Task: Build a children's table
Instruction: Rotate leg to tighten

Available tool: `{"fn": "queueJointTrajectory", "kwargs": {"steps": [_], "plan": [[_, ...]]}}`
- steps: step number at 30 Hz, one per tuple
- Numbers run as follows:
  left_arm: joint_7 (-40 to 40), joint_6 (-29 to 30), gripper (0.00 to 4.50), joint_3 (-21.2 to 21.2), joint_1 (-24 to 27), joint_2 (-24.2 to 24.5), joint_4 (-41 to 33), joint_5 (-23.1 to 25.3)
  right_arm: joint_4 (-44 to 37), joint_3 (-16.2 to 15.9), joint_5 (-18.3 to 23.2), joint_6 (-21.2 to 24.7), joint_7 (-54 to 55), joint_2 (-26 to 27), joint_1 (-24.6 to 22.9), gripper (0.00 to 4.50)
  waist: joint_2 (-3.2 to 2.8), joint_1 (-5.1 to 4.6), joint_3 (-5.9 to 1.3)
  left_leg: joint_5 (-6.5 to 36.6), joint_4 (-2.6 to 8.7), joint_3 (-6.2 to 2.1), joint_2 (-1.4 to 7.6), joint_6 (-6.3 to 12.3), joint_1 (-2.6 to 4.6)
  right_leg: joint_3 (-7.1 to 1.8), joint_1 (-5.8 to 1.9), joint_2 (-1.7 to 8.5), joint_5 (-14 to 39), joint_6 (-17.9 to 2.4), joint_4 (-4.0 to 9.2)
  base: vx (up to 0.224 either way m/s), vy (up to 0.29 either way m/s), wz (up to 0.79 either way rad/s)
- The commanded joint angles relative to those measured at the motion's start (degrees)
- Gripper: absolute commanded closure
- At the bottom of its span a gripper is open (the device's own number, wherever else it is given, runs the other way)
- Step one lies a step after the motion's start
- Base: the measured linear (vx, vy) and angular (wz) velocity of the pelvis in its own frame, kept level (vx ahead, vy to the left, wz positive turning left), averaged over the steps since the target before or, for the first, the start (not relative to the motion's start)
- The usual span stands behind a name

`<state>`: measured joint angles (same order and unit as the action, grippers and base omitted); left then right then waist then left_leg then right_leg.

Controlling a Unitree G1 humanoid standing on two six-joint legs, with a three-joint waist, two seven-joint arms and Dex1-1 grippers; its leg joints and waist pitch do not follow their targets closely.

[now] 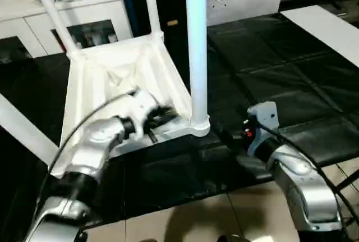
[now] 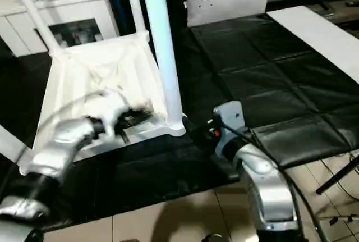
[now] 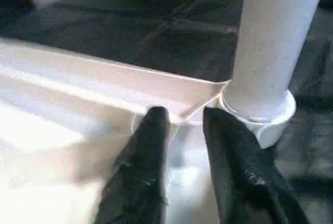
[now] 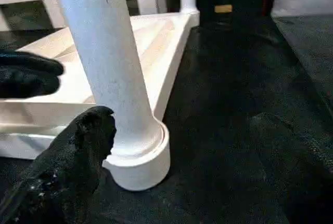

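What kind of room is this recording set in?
Probably an indoor lab or workshop space. A black covering lies over a raised table on a tiled floor, and white cabinets line the back wall. The upturned tabletop lies on the covering.

Both forearms are rounded silver shells with a glossy sheen, the left arm (image 1: 92,146) on the left and the right arm (image 1: 300,183) on the right, each joined by black bands. A thin black cable (image 1: 84,121) loops over the left forearm to a pale wrist block, and another trails along the right. The right wrist carries a grey-blue boxy housing (image 1: 261,119) with a small red mark, and the fingers (image 3: 143,172) are matte black, tapered and scuffed.
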<state>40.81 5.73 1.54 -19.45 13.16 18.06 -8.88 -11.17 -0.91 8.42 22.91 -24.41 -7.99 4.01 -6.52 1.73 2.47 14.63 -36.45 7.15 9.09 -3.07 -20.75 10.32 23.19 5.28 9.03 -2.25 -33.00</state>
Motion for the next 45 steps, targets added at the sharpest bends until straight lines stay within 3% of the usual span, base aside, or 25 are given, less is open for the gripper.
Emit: {"fn": "queueJointTrajectory", "kwargs": {"steps": [1,7,11,12,13,14,15,16,17,18,19,20,22,23,25,26,27,28,29,30,31,33,35,40,45], "plan": [[-3.75,-0.09,3.02,-3.42,1.33,-1.37,-4.47,-3.21,-1.84,-1.56,-0.29,-1.14,0.70,0.37,-0.42,0.00,1.09,-0.09,-3.22,5.72,4.76,-0.85,3.48,4.23,-0.79,-3.64,-3.75,4.72,25.69,0.40,5.64,0.000,0.000,0.00],[-15.20,-0.66,3.02,-5.97,14.69,-7.17,-19.38,-1.34,-4.84,-0.64,1.94,0.30,0.42,0.31,-3.76,0.00,1.78,-0.27,-3.15,5.45,5.08,-1.26,3.97,4.48,-1.48,-3.81,-4.34,4.66,22.19,1.39,5.30,0.000,0.000,0.00],[-18.78,0.70,3.02,-4.34,19.60,-8.17,-23.72,2.26,-4.73,-1.11,2.05,-0.32,-0.96,-0.62,-3.82,0.00,1.87,-0.05,-2.88,6.18,5.25,-1.25,4.06,4.78,-0.93,-3.56,-3.75,3.81,23.72,1.91,5.98,0.000,0.000,0.00],[-19.22,-0.65,3.02,-3.03,20.86,-7.80,-24.49,4.11,-4.35,-2.33,1.10,-0.36,-1.60,-1.79,-3.39,0.00,2.29,0.14,-2.59,7.03,5.87,-2.97,4.09,5.06,-2.59,-2.32,-5.10,4.17,21.95,1.49,4.88,0.000,0.000,0.00],[-20.16,-1.22,3.02,-2.58,21.71,-8.08,-24.74,4.65,-3.87,-3.51,0.28,-1.01,-2.30,-2.72,-3.07,0.00,0.34,-0.40,-2.82,12.92,8.13,-8.83,6.83,6.46,-1.62,-1.21,-5.27,2.35,12.95,0.66,1.49,0.003,-0.050,0.38],[-20.57,-0.69,3.02,-2.79,21.80,-8.39,-24.68,4.18,-3.75,-3.76,0.16,-1.19,-2.53,-2.92,-3.06,0.00,0.12,-1.35,-2.34,15.08,9.46,-11.03,8.31,7.72,-1.15,-1.52,-4.85,1.72,12.52,0.11,-0.37,0.003,-0.050,0.38],[-21.82,0.67,3.02,-3.49,22.28,-9.39,-24.96,2.71,-3.28,-3.99,0.29,-1.99,-3.06,-3.18,-3.17,0.00,0.03,-2.20,-2.26,16.07,10.05,-13.71,9.01,10.65,1.56,-3.31,-2.35,0.30,14.07,-2.67,-3.64,0.053,-0.084,0.63],[-22.29,1.20,3.02,-3.78,22.55,-9.80,-25.28,2.12,-3.10,-3.88,0.50,-2.30,-3.20,-3.18,-3.28,0.00,0.66,-2.30,-1.97,14.39,9.53,-14.37,8.44,12.85,2.01,-4.78,-1.51,0.15,13.75,-4.91,-4.14,0.054,-0.136,0.69],[-23.06,1.94,3.02,-3.98,22.89,-9.84,-25.43,2.50,-3.07,-3.58,0.96,-2.13,-3.32,-3.11,-3.40,0.00,1.78,-2.20,-1.73,11.61,8.27,-13.30,4.51,14.33,-0.37,-6.81,-3.42,1.70,11.02,-12.24,-1.99,0.054,-0.136,0.69],[-23.65,2.48,3.02,-4.02,23.18,-9.83,-25.69,3.00,-3.09,-3.36,1.27,-1.94,-3.36,-3.06,-3.47,0.00,3.36,-0.36,-2.00,5.52,2.91,-8.28,-1.39,10.78,-3.73,-7.56,-5.67,6.75,15.01,-12.82,3.55,-0.006,-0.179,0.57],[-23.60,1.36,3.02,-3.85,23.65,-9.61,-25.73,3.69,-3.15,-3.27,1.33,-2.14,-3.66,-3.35,-3.59,0.00,4.93,0.84,-2.35,-1.41,-1.96,-4.75,-2.14,4.62,-2.97,-4.94,-5.96,10.57,26.67,2.67,5.55,-0.026,-0.180,0.37],[-23.56,0.27,3.02,-3.75,24.11,-9.50,-25.89,4.08,-3.20,-3.18,1.65,-2.16,-3.95,-3.52,-3.72,0.00,4.67,1.75,-2.59,-2.96,-2.61,-3.75,-2.39,3.38,-2.74,-6.46,-5.22,9.69,29.74,8.27,6.28,-0.026,-0.180,0.37],[-24.06,-1.81,3.02,-3.26,25.10,-9.06,-25.82,5.48,-3.01,-3.88,2.09,-2.38,-5.41,-4.83,-4.08,0.00,5.28,3.84,-1.91,-0.37,-4.00,-2.86,-1.50,4.68,-4.79,-10.37,-6.41,10.34,30.43,16.11,4.94,-0.014,-0.114,0.19],[-24.19,-1.89,3.02,-3.21,25.17,-9.01,-25.76,5.62,-2.95,-4.00,2.07,-2.46,-5.59,-5.00,-4.11,0.00,5.14,4.55,-1.73,-1.00,-3.23,-2.93,-1.29,5.04,-4.43,-10.28,-6.31,10.22,30.01,14.68,5.27,-0.016,-0.084,0.10],[-25.17,-2.06,3.02,-3.53,25.36,-9.12,-25.21,5.62,-2.24,-3.65,2.59,-3.64,-6.04,-4.98,-4.06,0.00,4.13,5.68,-1.94,-4.32,0.60,-2.62,0.20,6.91,-2.97,-7.81,-5.99,7.96,24.89,6.03,5.51,0.000,0.000,0.00],[-25.34,-2.19,2.85,-3.62,25.40,-9.15,-25.15,5.47,-2.16,-3.30,3.14,-3.77,-6.15,-4.72,-3.98,0.00,2.14,5.82,-2.55,-6.14,3.61,-2.54,2.53,7.99,-1.17,-5.26,-5.75,5.05,20.28,1.03,5.48,0.000,0.000,0.00],[-25.12,-1.27,2.85,-4.01,25.64,-9.43,-25.38,4.35,-2.52,-3.04,4.40,-3.88,-7.26,-4.67,-3.82,0.00,1.99,4.93,-1.70,-2.41,4.85,-3.64,4.73,9.30,-1.49,-4.58,-4.73,2.97,19.16,0.77,4.47,0.000,0.000,0.00],[-24.99,-0.50,2.75,-4.24,25.84,-9.62,-25.63,3.53,-2.76,-2.93,5.24,-4.02,-8.13,-4.72,-3.67,0.00,0.73,4.29,-2.80,7.28,6.17,-5.72,9.41,8.90,0.58,-5.46,-4.69,3.22,16.26,-0.26,2.22,0.005,0.070,-0.07],[-25.25,-0.65,2.65,-4.40,25.98,-9.43,-25.61,3.72,-2.22,-2.86,5.23,-4.56,-8.10,-4.52,-3.06,0.00,0.44,3.44,-3.08,11.04,6.79,-6.34,9.82,7.64,0.45,-6.35,-4.94,4.23,8.16,-2.50,0.32,0.005,0.070,-0.07],[-25.79,-1.36,2.57,-4.57,26.00,-9.25,-25.26,4.40,-1.56,-3.22,4.52,-4.44,-7.88,-4.71,-2.70,0.00,0.59,3.32,-2.79,13.28,6.94,-6.08,9.03,6.95,-0.05,-6.67,-5.03,4.51,6.58,-3.14,0.37,-0.021,0.060,-0.09],[-26.33,-2.10,2.57,-4.82,26.00,-9.19,-24.75,4.82,-0.62,-3.95,3.09,-5.00,-7.62,-5.30,-2.28,0.00,1.61,2.88,-2.12,17.97,6.66,-4.75,6.79,4.23,-0.89,-7.21,-5.46,5.79,9.64,-3.75,2.03,-0.064,0.047,-0.10],[-26.79,-2.88,2.35,-5.21,25.92,-9.31,-24.01,4.91,0.77,-5.01,1.20,-6.86,-8.04,-6.53,-1.83,0.00,2.91,2.69,-1.26,19.56,5.55,-2.77,4.04,1.46,0.00,-6.92,-5.10,6.59,32.22,-0.77,5.68,-0.058,0.041,-0.08],[-27.09,-4.24,2.24,-5.28,26.02,-8.80,-23.47,5.69,1.76,-5.81,-0.71,-9.23,-8.67,-8.26,-1.92,0.00,3.08,2.13,-0.76,18.82,5.07,-1.98,3.17,1.26,0.70,-5.97,-4.42,5.94,42.55,2.91,7.31,0.000,0.000,0.00],[-27.79,-6.77,1.74,-5.92,26.82,-7.34,-22.65,6.85,1.45,-3.77,4.58,-10.74,-12.12,-7.32,-2.65,0.00,2.29,0.42,-1.57,21.55,6.79,-3.41,5.02,2.27,-0.14,-5.95,-5.25,5.32,28.81,0.68,5.99,0.000,0.000,0.00],[-28.19,-7.42,1.31,-5.85,26.40,-6.86,-21.75,7.44,2.71,-4.41,5.12,-10.60,-12.10,-7.45,-1.35,0.00,2.33,0.61,-2.25,14.18,6.51,-2.97,5.37,3.87,-0.52,-7.14,-5.40,5.72,18.04,-4.37,4.41,0.010,0.001,0.00]]}}
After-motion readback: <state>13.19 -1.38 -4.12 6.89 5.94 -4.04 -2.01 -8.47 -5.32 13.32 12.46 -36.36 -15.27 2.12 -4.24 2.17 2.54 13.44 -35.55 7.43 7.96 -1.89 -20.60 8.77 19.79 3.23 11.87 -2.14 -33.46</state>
